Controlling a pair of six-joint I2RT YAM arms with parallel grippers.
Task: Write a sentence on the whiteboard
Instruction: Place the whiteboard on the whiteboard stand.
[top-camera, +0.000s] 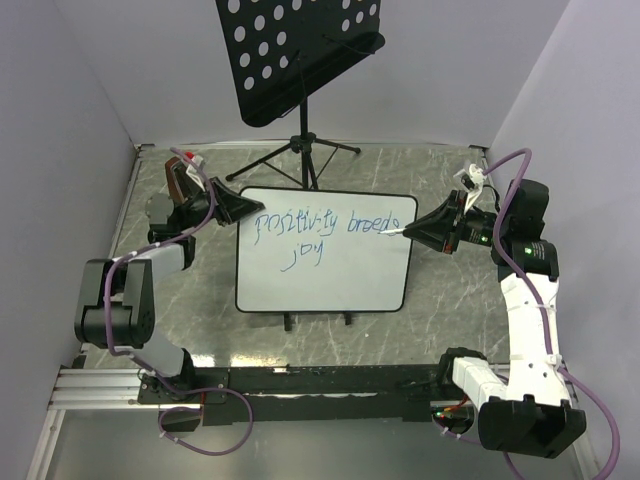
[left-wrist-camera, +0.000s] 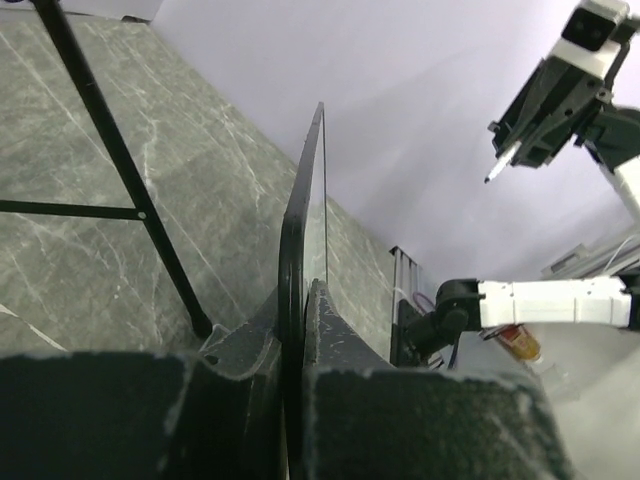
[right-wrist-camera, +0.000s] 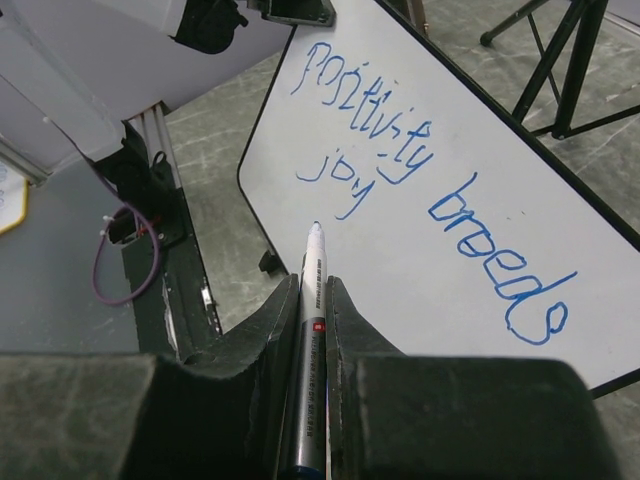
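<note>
Grey marbled table (top-camera: 450, 300), pale walls. Whiteboard (top-camera: 330, 285) at centre, nine-o'clock edge pinched tight by left gripper (top-camera: 252, 208). Sentence (top-camera: 330, 225) reads "positivity breeds joy", apparently complete. Right gripper (top-camera: 408, 228) at three o'clock clamps marker (right-wrist-camera: 312, 290), tip off board.

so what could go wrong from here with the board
The right hand holds the marker uncapped over the whiteboard; a dip could streak the sentence. The left hand grips only the board's edge, so a slip might shift it. The ink could smear if anything brushes it.
</note>
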